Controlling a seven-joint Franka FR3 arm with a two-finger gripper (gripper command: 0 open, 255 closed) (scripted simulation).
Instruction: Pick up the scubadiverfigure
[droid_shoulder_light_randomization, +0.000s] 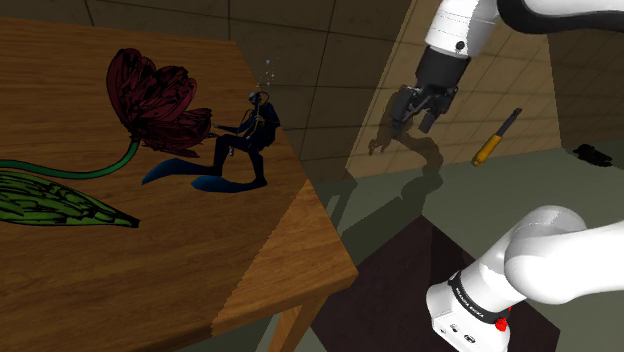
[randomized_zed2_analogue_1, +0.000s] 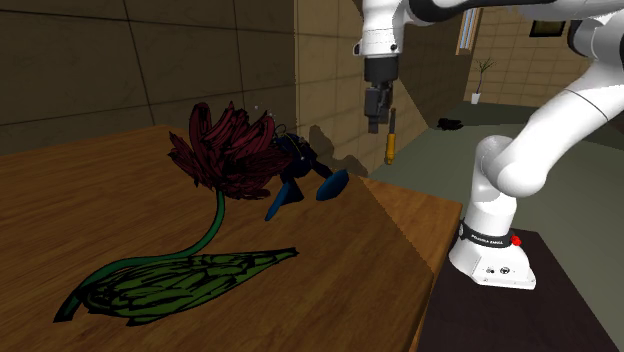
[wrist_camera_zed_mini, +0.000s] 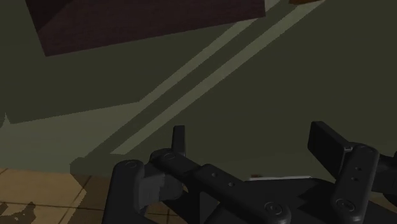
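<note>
A wooden table (droid_shoulder_light_randomization: 150, 280) with a planked top carries a flower and a diver figure, and one of its legs shows under the near corner in the shoulder view. A large dark red flower (droid_shoulder_light_randomization: 150, 100) lies on it with its bloom raised. Its green stem (droid_shoulder_light_randomization: 112, 165) curves away from the bloom to a long, veined green leaf (droid_shoulder_light_randomization: 50, 205) that also lies on the wood. Just beside the bloom, close to the table's edge, the dark blue scuba diver figure (droid_shoulder_light_randomization: 245, 140) rests with its blue fins on the tabletop. Whether figure and petals touch cannot be told.
</note>
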